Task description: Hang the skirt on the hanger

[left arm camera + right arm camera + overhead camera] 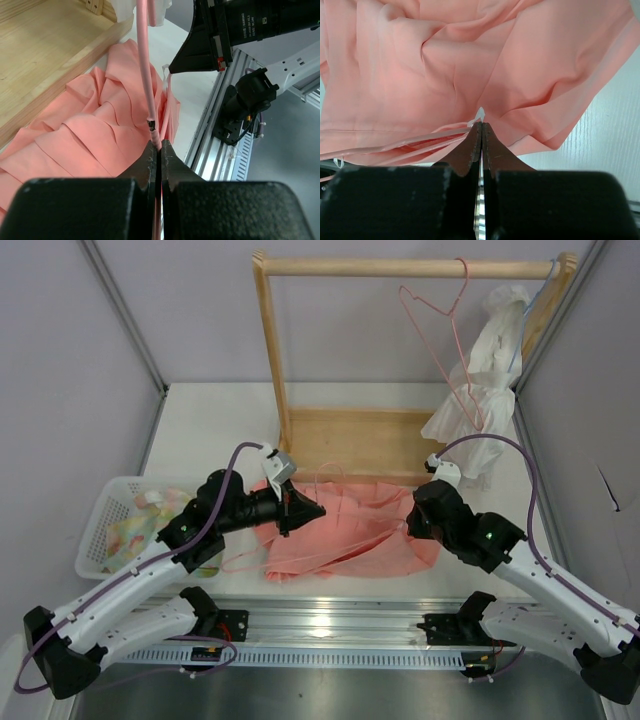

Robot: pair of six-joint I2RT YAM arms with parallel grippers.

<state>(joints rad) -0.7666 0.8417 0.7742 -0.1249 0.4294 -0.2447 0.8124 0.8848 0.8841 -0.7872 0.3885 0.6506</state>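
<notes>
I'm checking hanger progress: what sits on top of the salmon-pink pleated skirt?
A thin pink wire hanger, pinched by the left gripper, runs over the salmon-pink pleated skirt. Whether any wire sits inside the folds is hidden.

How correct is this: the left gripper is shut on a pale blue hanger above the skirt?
One thing is wrong: the hanger in the left gripper is pink, not pale blue, as the left wrist view shows. The gripper is shut on it above the skirt.
</notes>
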